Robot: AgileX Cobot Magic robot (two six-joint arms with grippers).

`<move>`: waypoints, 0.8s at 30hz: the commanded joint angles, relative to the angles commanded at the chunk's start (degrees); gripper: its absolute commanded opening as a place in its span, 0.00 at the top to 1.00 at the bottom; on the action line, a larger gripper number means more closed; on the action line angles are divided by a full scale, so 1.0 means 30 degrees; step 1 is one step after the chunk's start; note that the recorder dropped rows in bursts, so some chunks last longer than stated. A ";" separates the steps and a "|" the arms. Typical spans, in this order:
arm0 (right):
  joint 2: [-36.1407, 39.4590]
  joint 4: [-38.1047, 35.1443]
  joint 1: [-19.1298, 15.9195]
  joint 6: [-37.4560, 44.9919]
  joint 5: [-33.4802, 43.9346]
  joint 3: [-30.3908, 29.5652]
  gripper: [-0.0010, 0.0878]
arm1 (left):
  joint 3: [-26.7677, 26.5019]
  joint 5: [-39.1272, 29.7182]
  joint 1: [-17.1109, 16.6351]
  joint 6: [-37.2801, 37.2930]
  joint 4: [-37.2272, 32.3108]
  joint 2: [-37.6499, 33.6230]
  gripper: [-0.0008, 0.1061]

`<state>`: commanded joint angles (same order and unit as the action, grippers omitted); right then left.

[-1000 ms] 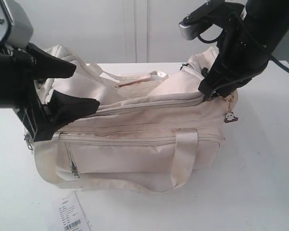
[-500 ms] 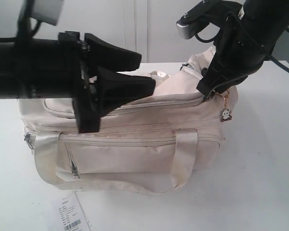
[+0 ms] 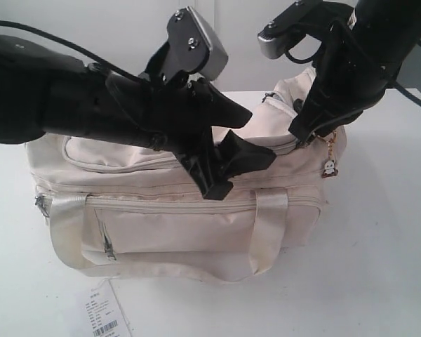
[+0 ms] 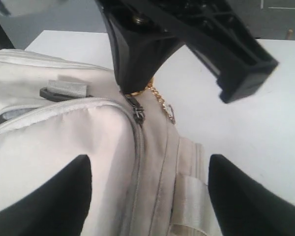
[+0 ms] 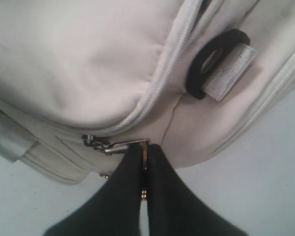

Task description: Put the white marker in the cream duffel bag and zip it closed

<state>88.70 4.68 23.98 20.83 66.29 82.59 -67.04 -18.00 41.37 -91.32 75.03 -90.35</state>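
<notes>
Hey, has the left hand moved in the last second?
Yes. The left hand swept rightward across the bag, from its left end to above the right front strap.

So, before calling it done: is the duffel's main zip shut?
Not fully: on the cream duffel bag, the visible top zipper lies closed up to its slider, but beyond it the edges are still apart.

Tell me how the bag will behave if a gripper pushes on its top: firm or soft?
Probably soft: the bag shows folds and sagging fabric, so it should dent rather than slide. Its strap hangs limp, so it is likely floppy when lifted. It sits wide and low on the table, so tipping seems unlikely.
</notes>
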 joint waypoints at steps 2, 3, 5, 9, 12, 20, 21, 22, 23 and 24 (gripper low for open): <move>0.0000 0.0000 0.0000 0.0000 0.0000 0.0000 0.99 | -0.0580 0.0074 0.0000 0.0329 -0.0618 -0.0522 0.34; 0.0000 0.0000 0.0000 0.0000 0.0000 0.0000 0.99 | -0.0771 0.0074 0.0000 0.0487 -0.0881 -0.0713 0.34; 0.0000 0.0000 0.0000 0.0000 0.0000 0.0000 0.99 | -0.1085 0.0074 0.0000 0.0585 -0.1055 -0.1076 0.34; 0.0000 0.0000 0.0000 0.0000 -0.0091 0.0000 0.99 | -0.1273 0.0256 0.0000 0.0535 -0.1134 -0.1606 0.34; 0.0000 0.0000 0.0000 0.0000 -0.0087 0.0000 0.99 | -0.1352 0.0618 0.0000 0.0490 -0.1200 -0.1965 0.34; 0.0000 0.0000 0.0000 0.0000 -0.0142 0.0000 0.99 | -0.1434 0.0871 0.0000 0.0392 -0.1200 -0.2679 0.81; 0.0000 0.0000 0.0000 0.0000 -0.0142 0.0000 0.99 | -0.1434 0.0871 0.0000 0.0392 -0.1200 -0.2679 1.00; 0.0000 0.0000 0.0000 0.0000 -0.0142 0.0000 0.99 | -0.1434 0.0831 0.0000 0.0330 -0.1200 -0.2679 0.99; 0.0000 0.0000 0.0000 0.0000 -0.0235 0.0000 0.99 | -0.1434 0.0631 0.0000 0.0330 -0.1200 -0.2679 0.99; 0.0000 0.0000 0.0000 0.0000 -0.0486 0.0000 0.99 | -0.1434 0.0585 0.0000 0.0330 -0.1200 -0.2679 0.99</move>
<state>88.70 4.68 23.98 20.83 64.83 82.59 -71.34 -16.24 41.37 -90.33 71.43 -98.38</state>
